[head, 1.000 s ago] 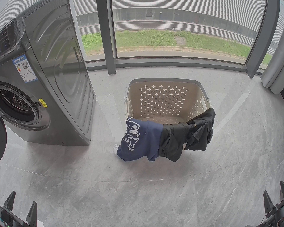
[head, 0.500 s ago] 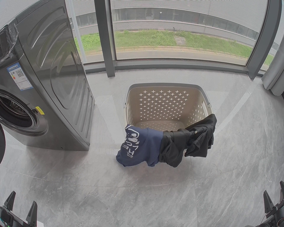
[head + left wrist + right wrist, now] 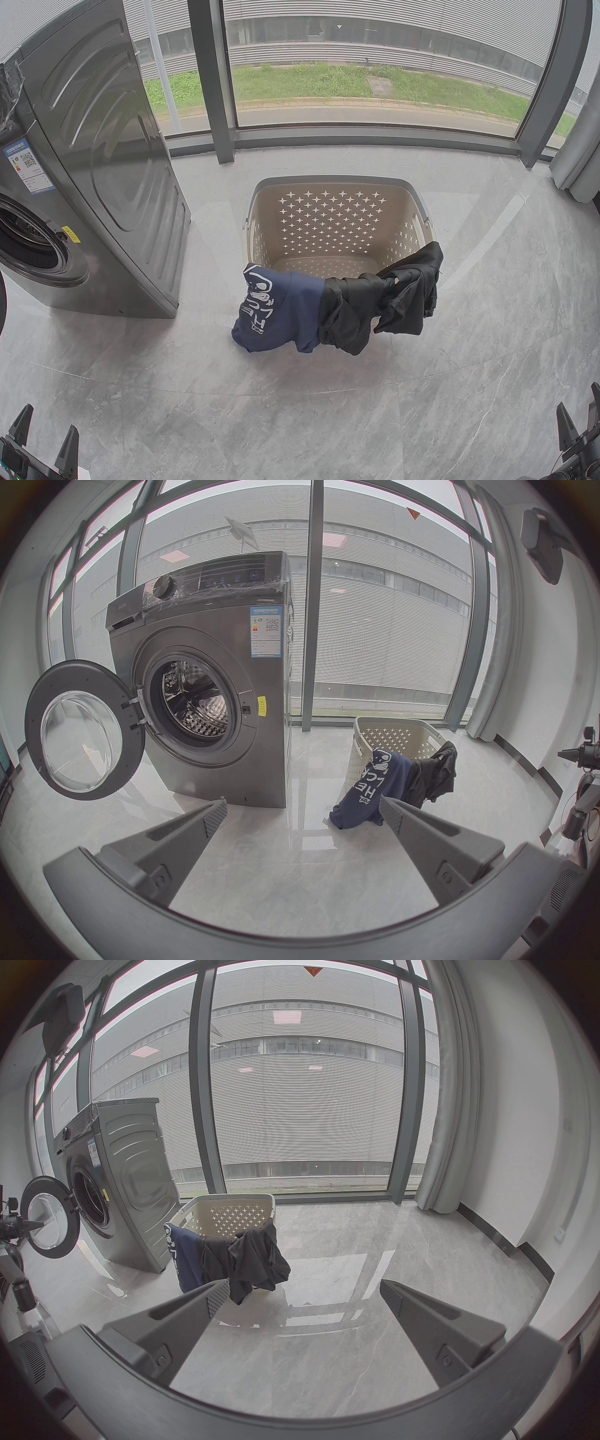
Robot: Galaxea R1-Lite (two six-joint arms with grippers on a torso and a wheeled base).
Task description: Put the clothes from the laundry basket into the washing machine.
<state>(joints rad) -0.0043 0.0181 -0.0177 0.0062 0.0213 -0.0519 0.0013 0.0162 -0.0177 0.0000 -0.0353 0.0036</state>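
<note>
A beige laundry basket (image 3: 400,187) with star-shaped holes stands on the grey floor near the window. Over its near rim hang a navy shirt with white print (image 3: 275,309) and a black garment (image 3: 375,297). The grey washing machine (image 3: 106,156) stands at the left, its round door (image 3: 81,730) swung open and the drum (image 3: 194,699) exposed. My left gripper (image 3: 44,431) is low at the near left, open and empty, well short of the basket (image 3: 400,736). My right gripper (image 3: 581,415) is low at the near right, also open and empty. The clothes (image 3: 225,1260) lie ahead of it.
Tall windows with dark frames (image 3: 209,75) run behind the basket. A grey curtain (image 3: 578,162) hangs at the far right by a white wall (image 3: 531,1147). Bare floor (image 3: 312,412) lies between the grippers and the basket.
The whole head view has shifted: basket and washer now sit further left and slightly lower in the picture, so the camera moved. Both grippers keep their places and stay open.
</note>
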